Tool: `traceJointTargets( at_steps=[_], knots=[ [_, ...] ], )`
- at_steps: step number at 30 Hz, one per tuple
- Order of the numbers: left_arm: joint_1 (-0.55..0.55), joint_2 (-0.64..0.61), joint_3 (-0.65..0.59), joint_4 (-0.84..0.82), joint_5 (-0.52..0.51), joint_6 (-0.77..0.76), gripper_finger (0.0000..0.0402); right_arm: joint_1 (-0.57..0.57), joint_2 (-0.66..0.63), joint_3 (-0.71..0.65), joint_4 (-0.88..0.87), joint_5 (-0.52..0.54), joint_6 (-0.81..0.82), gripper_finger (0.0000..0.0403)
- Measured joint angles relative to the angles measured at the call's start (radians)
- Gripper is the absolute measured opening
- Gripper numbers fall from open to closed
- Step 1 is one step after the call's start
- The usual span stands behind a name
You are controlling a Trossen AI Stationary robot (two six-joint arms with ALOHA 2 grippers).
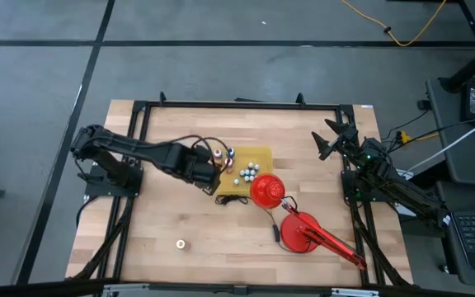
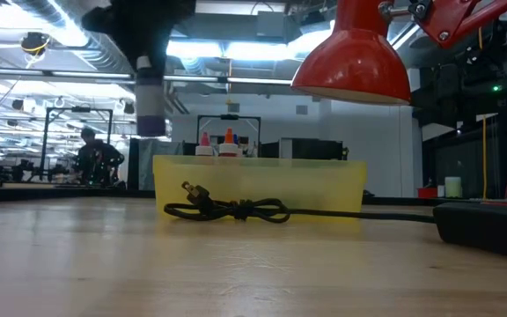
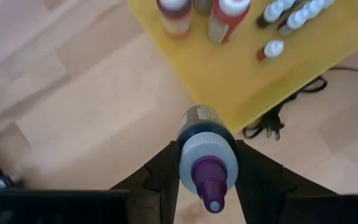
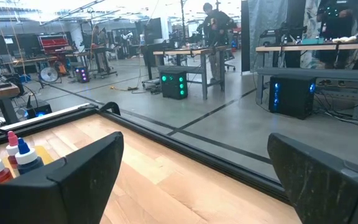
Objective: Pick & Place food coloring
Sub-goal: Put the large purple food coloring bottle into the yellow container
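Note:
My left gripper (image 1: 211, 172) hangs over the bare wood just left of the yellow tray (image 1: 258, 158), shut on a food coloring bottle (image 3: 207, 152) with a purple tip, grey cap and dark body. In the low view this bottle (image 2: 150, 110) hangs well above the table. More food coloring bottles stand upright on the tray: larger ones at its far-left corner (image 1: 223, 153) (image 3: 227, 15) and several tiny white-capped ones (image 1: 248, 172) (image 3: 284, 12) at its middle. My right gripper (image 1: 330, 136) waits open by the table's far right corner. My left gripper pinches the bottle at its grey cap (image 3: 207, 155) between the two fingers (image 3: 160, 180), coming from above and pointing down. The bottle is upright with its purple tip toward the wrist. Its body hangs below the fingers, lifted clear of the table.
A red desk lamp has its shade (image 1: 266, 190) over the tray's near right corner and its base (image 1: 299, 233) nearer. The lamp's black cord and plug (image 2: 227, 210) lie along the tray's near side. A small pale round object (image 1: 181, 244) lies on the near left wood.

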Motion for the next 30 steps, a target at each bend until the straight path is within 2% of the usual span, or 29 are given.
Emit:
traceJointTargets(
  at_steps=[7, 16, 30],
  knots=[
    [0.066, 0.021, 0.036, 0.029, -0.024, 0.126, 0.0120, 0.000, 0.000, 0.000, 0.000, 0.000, 0.000, 0.0398],
    [0.127, 0.132, 0.086, 0.091, -0.022, 0.297, 0.0122, 0.000, 0.000, 0.000, -0.001, 0.000, 0.000, 0.0398],
    [0.182, 0.287, 0.083, 0.126, -0.014, 0.439, 0.0123, 0.000, 0.000, 0.000, 0.000, 0.000, 0.000, 0.0398]
  ],
)
